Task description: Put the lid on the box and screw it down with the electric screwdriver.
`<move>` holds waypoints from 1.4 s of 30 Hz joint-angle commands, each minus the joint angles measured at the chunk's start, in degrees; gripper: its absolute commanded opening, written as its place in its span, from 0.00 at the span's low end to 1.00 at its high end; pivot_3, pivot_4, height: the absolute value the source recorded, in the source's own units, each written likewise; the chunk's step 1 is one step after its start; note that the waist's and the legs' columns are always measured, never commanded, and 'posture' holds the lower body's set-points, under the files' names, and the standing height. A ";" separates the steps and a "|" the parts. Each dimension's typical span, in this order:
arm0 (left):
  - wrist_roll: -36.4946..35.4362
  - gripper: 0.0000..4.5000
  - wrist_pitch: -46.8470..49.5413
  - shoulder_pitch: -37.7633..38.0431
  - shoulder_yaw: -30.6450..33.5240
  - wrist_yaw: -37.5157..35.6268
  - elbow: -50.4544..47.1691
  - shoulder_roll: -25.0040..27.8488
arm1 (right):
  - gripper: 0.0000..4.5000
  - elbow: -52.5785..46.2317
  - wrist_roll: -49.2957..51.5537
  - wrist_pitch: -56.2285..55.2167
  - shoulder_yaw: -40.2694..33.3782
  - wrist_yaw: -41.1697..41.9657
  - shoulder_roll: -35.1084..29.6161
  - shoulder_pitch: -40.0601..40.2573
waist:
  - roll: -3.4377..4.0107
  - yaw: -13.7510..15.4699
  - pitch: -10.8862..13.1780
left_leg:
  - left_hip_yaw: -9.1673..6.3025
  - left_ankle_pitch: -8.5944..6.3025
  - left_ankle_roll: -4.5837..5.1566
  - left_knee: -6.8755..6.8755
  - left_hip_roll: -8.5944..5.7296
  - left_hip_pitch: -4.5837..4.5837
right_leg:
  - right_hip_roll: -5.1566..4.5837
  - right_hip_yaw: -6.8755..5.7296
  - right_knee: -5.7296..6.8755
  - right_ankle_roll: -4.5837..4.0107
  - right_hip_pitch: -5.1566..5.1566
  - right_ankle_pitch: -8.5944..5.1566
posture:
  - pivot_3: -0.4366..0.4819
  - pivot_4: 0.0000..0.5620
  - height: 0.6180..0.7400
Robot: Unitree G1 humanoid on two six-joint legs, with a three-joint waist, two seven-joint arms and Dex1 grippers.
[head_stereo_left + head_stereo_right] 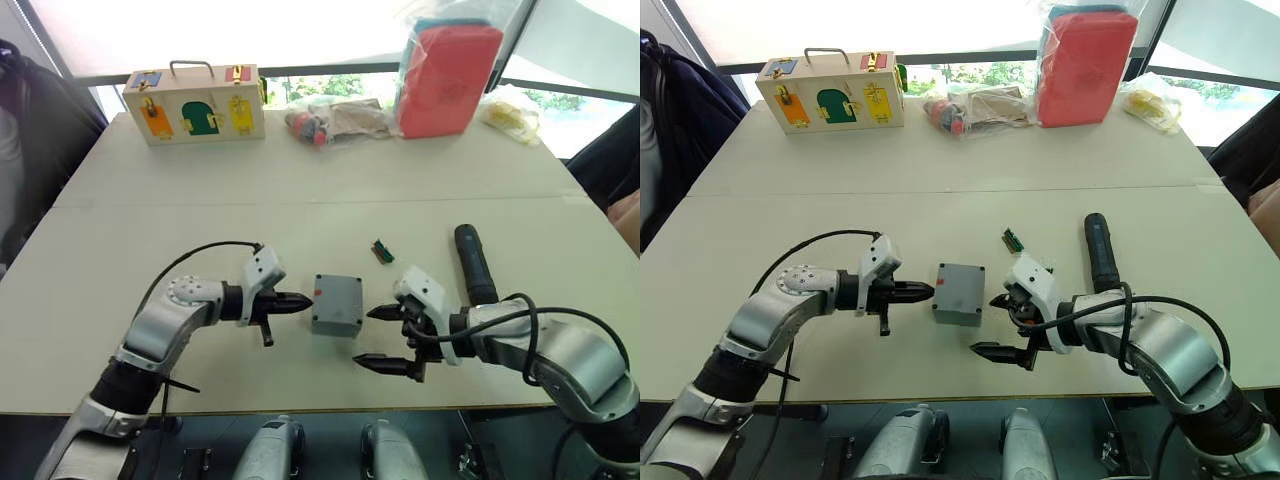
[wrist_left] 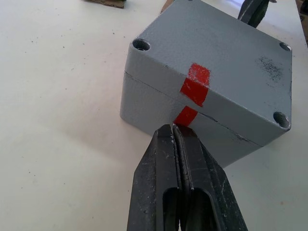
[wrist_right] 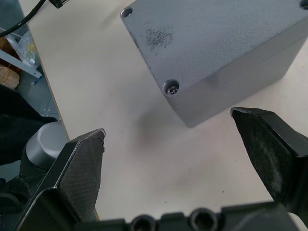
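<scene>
Box (image 1: 336,304): mid-table (image 1: 300,200), between grippers, lid (image 2: 226,57) seated on top, red tape mark crossing seam. Screw visible in one corner hole.
Left gripper (image 2: 179,139): fingers pressed together, empty, tip at box's red-marked side; contact cannot tell.
Right gripper (image 1: 378,339): jaws wide apart, empty, just beside box's opposite side.
Screwdriver (image 1: 474,262): lying on table, beyond right gripper.
Green piece (image 1: 382,250): near box, far side.
Wooden box (image 1: 196,103): far edge.
</scene>
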 commanded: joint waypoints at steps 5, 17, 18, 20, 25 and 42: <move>3.28 0.00 -5.96 -4.90 -2.57 -2.42 5.86 -2.14 | 1.00 -7.78 6.91 4.98 -3.10 -3.73 3.20 2.27 | -0.01 -0.11 -0.01 | -0.04 -0.07 0.12 0.30 0.01 -0.01 | 0.02 -0.03 0.03 0.01 0.13 0.00 | 0.48 0.27 1.00; 5.88 0.00 -9.08 -5.33 -0.86 -4.22 9.32 0.47 | 1.00 -10.96 12.59 8.89 -11.41 -6.72 0.73 2.66 | 0.00 -0.05 0.00 | -0.05 -0.21 0.34 0.58 0.01 -0.02 | 0.00 -0.05 0.02 0.02 0.25 0.00 | 0.48 0.27 1.00; 5.28 0.00 -7.94 -4.25 -0.71 -4.85 7.67 1.57 | 1.00 -10.27 11.78 7.96 -12.57 -5.47 -1.83 2.70 | 0.00 -0.13 -0.01 | -0.05 -0.23 0.37 0.58 -0.01 -0.03 | -0.03 -0.04 0.01 0.02 0.25 0.00 | 0.48 0.27 1.00; 3.97 0.00 -5.78 -1.94 -0.59 -5.92 4.31 3.36 | 1.00 -7.67 9.46 5.20 -13.44 -3.80 -5.40 2.63 | 0.00 -0.15 -0.01 | -0.04 -0.25 0.39 0.59 -0.01 -0.02 | -0.03 -0.04 -0.01 0.02 0.25 0.00 | 0.48 0.27 1.00; -0.02 0.00 0.49 3.95 -0.18 -6.41 -4.94 5.14 | 1.00 3.08 0.49 -4.50 -7.73 -1.10 -6.91 -0.20 | 0.00 -0.21 -0.01 | -0.04 -0.25 0.39 0.58 0.03 -0.01 | -0.06 -0.03 -0.02 0.02 0.27 -0.01 | 0.48 0.27 1.00; 1.63 0.00 -0.25 3.03 -1.24 -0.23 -4.69 -0.23 | 1.00 4.85 -5.60 -10.99 2.51 4.92 -1.33 -1.34 | 0.00 0.03 -0.01 | -0.04 -0.25 0.38 0.60 0.02 -0.02 | -0.06 -0.08 -0.01 0.02 0.29 -0.01 | 0.48 0.27 1.00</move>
